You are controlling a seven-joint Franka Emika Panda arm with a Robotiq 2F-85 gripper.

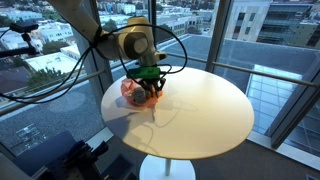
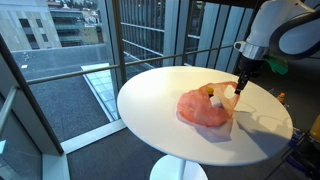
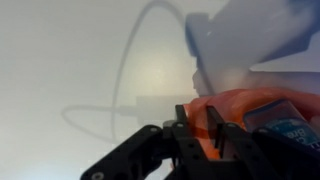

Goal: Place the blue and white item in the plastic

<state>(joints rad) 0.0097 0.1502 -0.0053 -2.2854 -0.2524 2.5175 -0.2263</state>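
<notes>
The plastic, an orange-red translucent container (image 1: 135, 92), sits on the round white table (image 1: 200, 105) and shows in both exterior views (image 2: 203, 108). In the wrist view it shows at the lower right. The blue and white item (image 3: 287, 124) shows against the orange at the right edge, beside my fingers and not between them. My gripper (image 3: 197, 125) is down at the container's rim (image 1: 150, 86) (image 2: 236, 88). Its fingers are nearly together, with orange plastic in the narrow gap.
A small yellow piece (image 2: 214, 99) lies in the container near the gripper. The table stands beside tall windows with metal railings. Dark equipment stands below the table edge (image 1: 70, 155). Black cables loop from my arm above the container.
</notes>
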